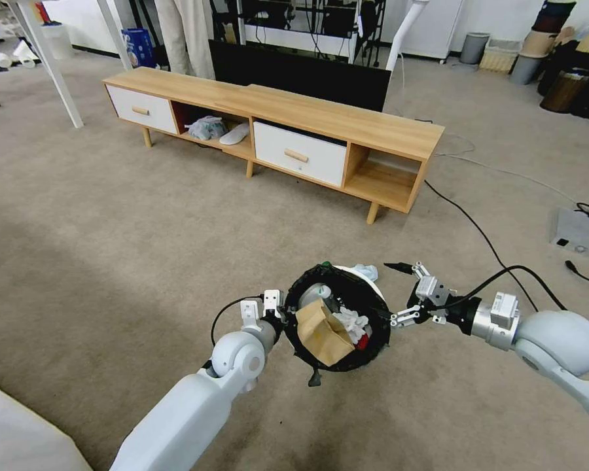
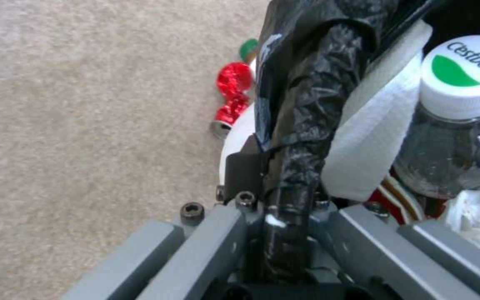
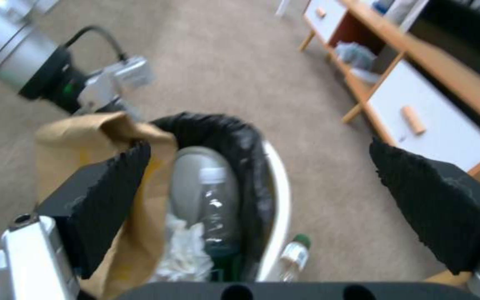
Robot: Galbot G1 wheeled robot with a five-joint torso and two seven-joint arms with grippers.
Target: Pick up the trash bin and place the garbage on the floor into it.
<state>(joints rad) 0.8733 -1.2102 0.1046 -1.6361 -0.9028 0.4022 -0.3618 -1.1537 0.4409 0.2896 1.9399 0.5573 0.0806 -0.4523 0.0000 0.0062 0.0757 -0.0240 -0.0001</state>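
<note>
1. We see the trash bin [image 1: 379, 297], white and lined with a crinkly black bag, held above the floor [image 1: 111, 248] between the two arms, in front of the long wooden cabinet [image 1: 321, 118].
2. Our left tool [image 1: 278, 307] sits at the bin's near-left rim; in the left wrist view its fingers are pressed together on the bagged rim [image 2: 301, 125], pinching the black plastic and the white edge under it.
3. Our right tool [image 1: 399, 291] hovers at the opposite side of the bin, just past its rim. Its two black pads [image 3: 418, 200] are spread wide and touch nothing.
4. Inside the bin we find a brown paper bag [image 1: 324, 330] standing up out of the rim, white tissue [image 1: 353, 322] beside it, a clear bottle [image 3: 218, 208] with a white cap, and a bit of red [image 1: 363, 340] low down.
5. A pale blue face mask [image 1: 366, 270] shows just beyond the bin's far rim, on the carpet.
6. In the left wrist view, a crushed red can [image 2: 233, 98] lies on the carpet next to the bin's outer wall, with a green cap [image 2: 248, 48] past it. The right wrist view shows a small clear bottle with a green cap [image 3: 294, 255] on the carpet just outside the white rim.
7. A black cable [image 1: 478, 232] runs across the carpet to the right of the cabinet.
</note>
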